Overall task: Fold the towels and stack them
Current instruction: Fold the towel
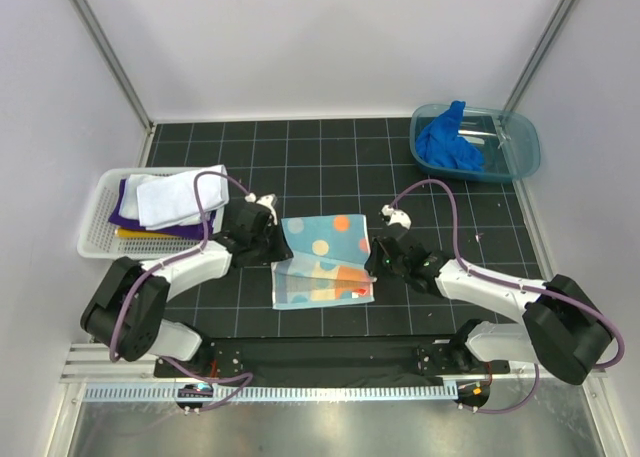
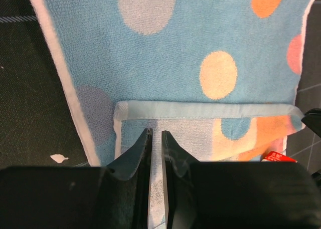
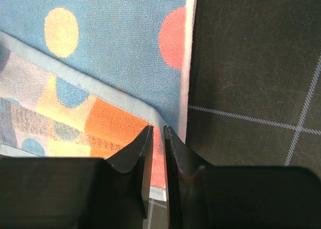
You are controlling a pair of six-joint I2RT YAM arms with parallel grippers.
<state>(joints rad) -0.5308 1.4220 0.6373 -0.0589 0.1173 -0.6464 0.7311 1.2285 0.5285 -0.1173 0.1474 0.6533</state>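
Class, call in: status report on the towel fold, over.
Left fingers shut over the flap, holding nothing; right fingers pinched on spotted towel, at its flap corner. Part-folded, lying centre. Basket and tub stand clear.

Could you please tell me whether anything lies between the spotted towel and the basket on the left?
Only the left arm itself: the left gripper and its forearm lie over the mat between the towel and the basket. No other object shows there.
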